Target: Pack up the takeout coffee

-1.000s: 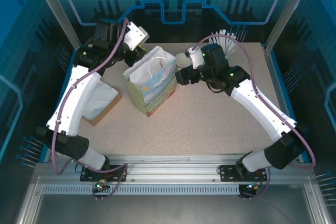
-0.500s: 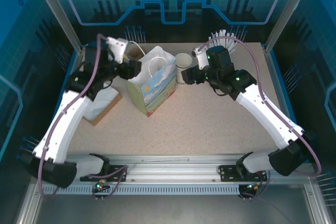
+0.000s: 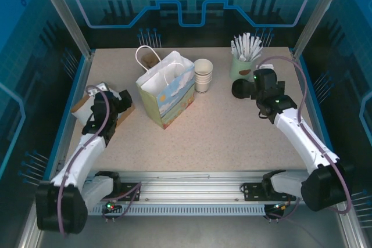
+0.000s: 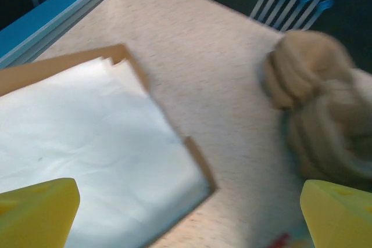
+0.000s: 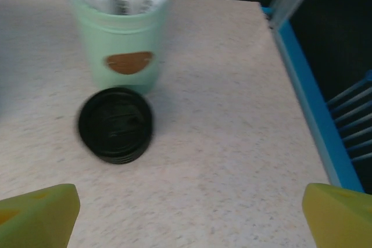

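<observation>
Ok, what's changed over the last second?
Both arms pulled back from the paper bag: the left gripper swung near-left over the napkin box, the right gripper out right beside the green cup. Both jaws opened wide, holding nothing. The bag and white cup stack stayed put.

takeout coffee hidden, loc. can't tell

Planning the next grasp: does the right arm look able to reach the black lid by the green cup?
Probably yes: the black lid lies just ahead of the open right gripper, with nothing between them.
</observation>
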You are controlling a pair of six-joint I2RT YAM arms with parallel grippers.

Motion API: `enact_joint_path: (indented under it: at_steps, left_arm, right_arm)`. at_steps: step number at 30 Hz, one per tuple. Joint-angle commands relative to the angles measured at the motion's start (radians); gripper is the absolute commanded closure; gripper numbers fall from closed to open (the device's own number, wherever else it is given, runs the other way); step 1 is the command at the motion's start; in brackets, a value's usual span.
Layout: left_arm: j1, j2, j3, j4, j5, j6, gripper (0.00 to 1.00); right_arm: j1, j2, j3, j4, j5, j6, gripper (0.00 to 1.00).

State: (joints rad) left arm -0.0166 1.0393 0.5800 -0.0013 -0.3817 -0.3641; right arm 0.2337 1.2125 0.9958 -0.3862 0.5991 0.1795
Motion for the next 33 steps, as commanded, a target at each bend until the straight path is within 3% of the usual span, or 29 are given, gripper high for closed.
enact_joint_path:
  at_steps: [1, 6, 13, 16, 23, 26, 28, 33]
  left_arm:
    - [0.01, 0.103, -0.041, 0.248, -0.158, 0.034, 0.01]
    - [0.009, 0.275, -0.041, 0.395, -0.083, 0.155, 0.01]
    - [0.015, 0.341, -0.125, 0.626, 0.044, 0.259, 0.01]
    - [0.015, 0.419, -0.157, 0.76, 0.088, 0.279, 0.01]
    - [0.001, 0.457, -0.157, 0.787, 0.15, 0.313, 0.01]
    - [0.006, 0.522, -0.217, 0.976, 0.235, 0.356, 0.01]
    - [0.007, 0.496, -0.199, 0.892, 0.232, 0.338, 0.01]
    - [0.007, 0.501, -0.199, 0.901, 0.234, 0.342, 0.01]
  right_arm:
    - [-0.053, 0.012, -0.104, 0.233, 0.065, -0.018, 0.0]
    - [-0.128, 0.006, -0.308, 0.493, -0.039, -0.063, 0.0]
    - [-0.172, 0.04, -0.477, 0.818, -0.19, -0.141, 0.0]
    - [-0.175, 0.055, -0.476, 0.84, -0.234, -0.163, 0.0]
    - [-0.188, 0.059, -0.519, 0.977, -0.34, -0.186, 0.0]
    - [-0.189, 0.08, -0.52, 1.03, -0.366, -0.195, 0.0]
    - [-0.199, 0.1, -0.526, 1.083, -0.378, -0.195, 0.0]
    - [-0.224, 0.163, -0.494, 1.106, -0.409, -0.205, 0.0]
